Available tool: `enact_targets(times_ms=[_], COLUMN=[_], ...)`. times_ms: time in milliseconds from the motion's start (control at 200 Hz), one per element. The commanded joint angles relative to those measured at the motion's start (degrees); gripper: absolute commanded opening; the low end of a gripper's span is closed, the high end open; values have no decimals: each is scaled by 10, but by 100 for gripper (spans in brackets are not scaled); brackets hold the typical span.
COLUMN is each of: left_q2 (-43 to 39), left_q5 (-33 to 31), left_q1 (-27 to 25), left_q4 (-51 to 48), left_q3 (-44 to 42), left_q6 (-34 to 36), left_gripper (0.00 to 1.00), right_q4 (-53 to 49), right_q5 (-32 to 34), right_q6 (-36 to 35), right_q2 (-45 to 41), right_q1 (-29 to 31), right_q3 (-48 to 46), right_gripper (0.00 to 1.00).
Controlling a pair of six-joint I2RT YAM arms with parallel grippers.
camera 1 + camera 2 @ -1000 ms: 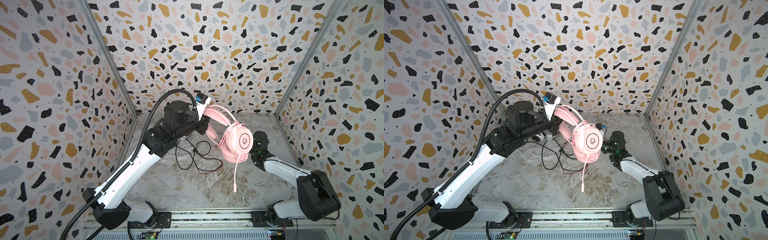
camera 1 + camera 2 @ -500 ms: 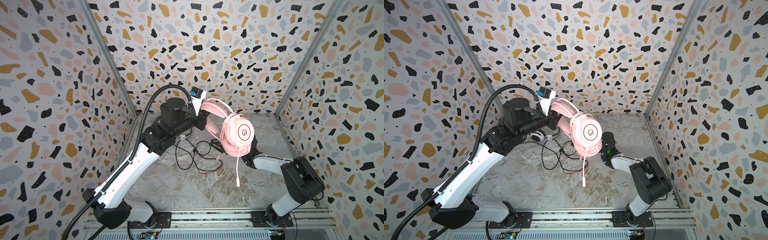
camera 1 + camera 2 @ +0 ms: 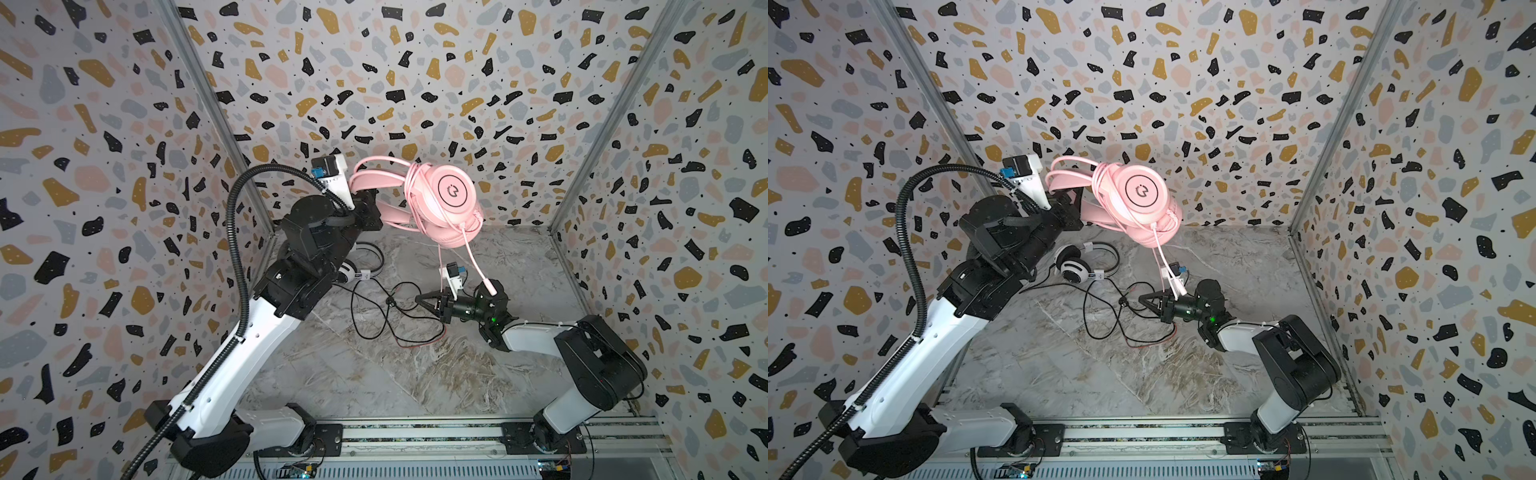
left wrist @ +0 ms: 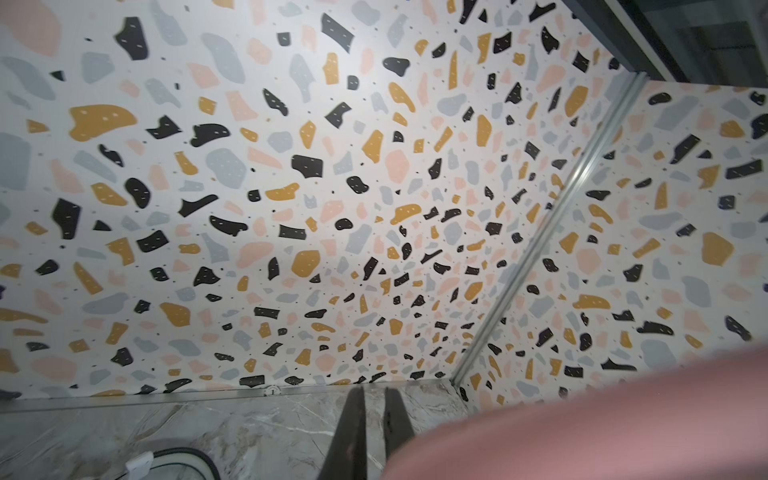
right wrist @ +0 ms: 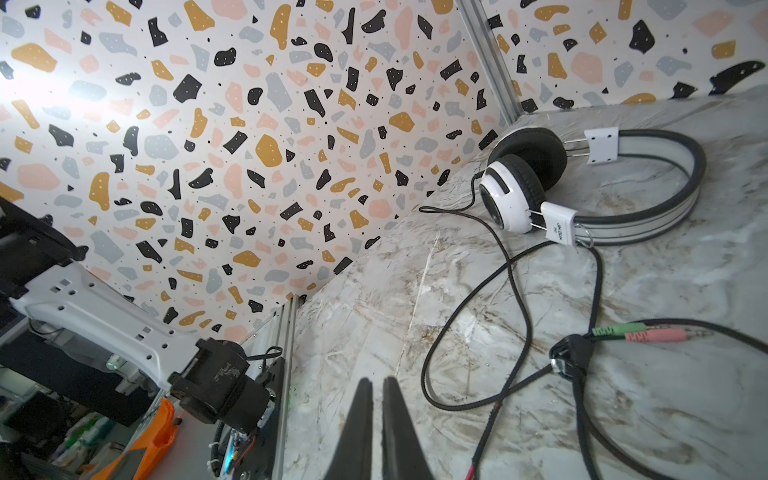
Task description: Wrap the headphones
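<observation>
Up near back wall (image 3: 415, 62), L fingers (image 4: 353, 432) clamp pink headset (image 3: 453, 195); R fingers (image 5: 358, 424) closed on pink cable, nr table (image 3: 374, 374).

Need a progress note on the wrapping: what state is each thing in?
Pink headphones: lifted off the table, pink cable wound around them, end held in the right pincer.
White headphones: lying on the table, black cable loose.
Left pincer: shut, holding the pink headphones.
Right pincer: shut, holding the pink cable.

pink headset (image 4: 602, 415): a blur to me, cut at the edge | white headset (image 3: 351, 272): half behind my left arm (image 3: 266, 332) | black cable (image 5: 598, 274): in clear view
</observation>
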Motion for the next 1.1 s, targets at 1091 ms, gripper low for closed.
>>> enact_targets(times_ms=[1091], left_q2=[140], left_q5=[-143], left_q1=[-16], left_q4=[-138], left_q3=[-97], left_q6=[283], left_gripper=[0], right_q4=[-697], right_q5=[315], right_q6=[-354], right_q2=[-250], right_q1=[133], right_q3=[301], right_gripper=[1])
